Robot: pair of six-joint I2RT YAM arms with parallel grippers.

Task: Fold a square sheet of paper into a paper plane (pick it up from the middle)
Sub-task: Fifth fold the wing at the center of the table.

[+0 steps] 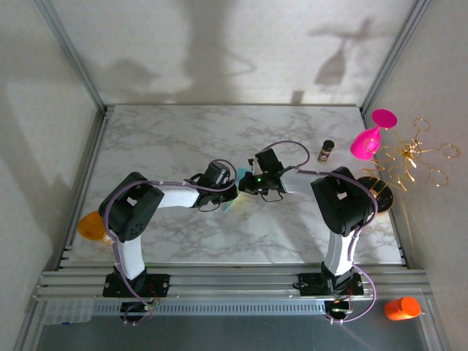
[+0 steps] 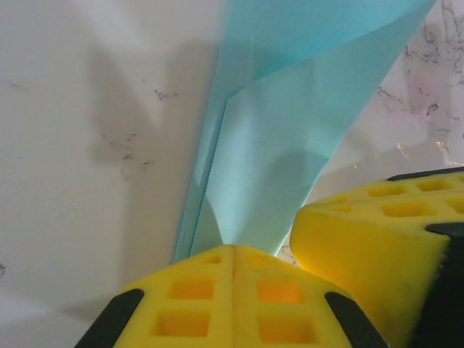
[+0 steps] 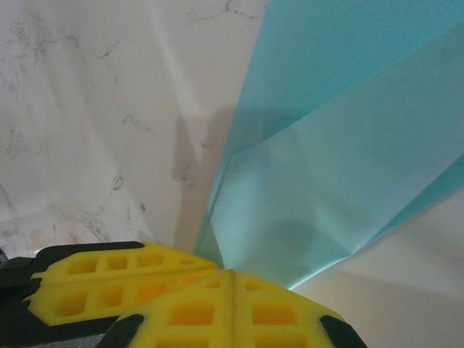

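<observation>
Both claws meet above the middle of the marble table (image 1: 175,139). My left gripper (image 2: 233,250) is clamped on the narrow end of the folded teal paper (image 2: 290,123), its jaws pressed tight together. My right gripper (image 3: 232,274) is pinched onto the same paper just beside it. The paper shows layered folds and fans out wider away from both grips.
</observation>
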